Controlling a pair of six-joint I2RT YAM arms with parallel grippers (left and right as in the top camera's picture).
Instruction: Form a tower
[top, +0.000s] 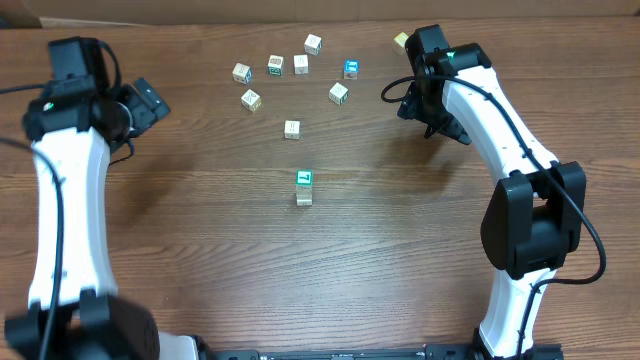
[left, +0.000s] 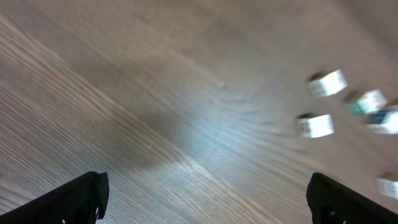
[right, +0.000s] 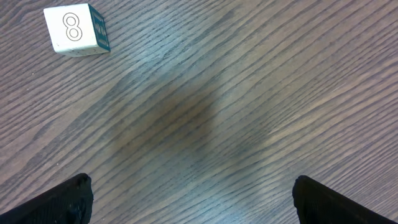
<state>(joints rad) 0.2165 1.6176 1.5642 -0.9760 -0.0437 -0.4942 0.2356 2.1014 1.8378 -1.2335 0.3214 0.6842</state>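
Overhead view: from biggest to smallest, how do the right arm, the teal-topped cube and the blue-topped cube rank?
Largest: right arm, by far.
Next: teal-topped cube, top plus a side showing.
Smallest: blue-topped cube; only slightly.

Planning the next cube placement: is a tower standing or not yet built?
Not yet built. Overhead, the teal-faced cube sits on the table just behind a pale one, apart from the loose cubes.
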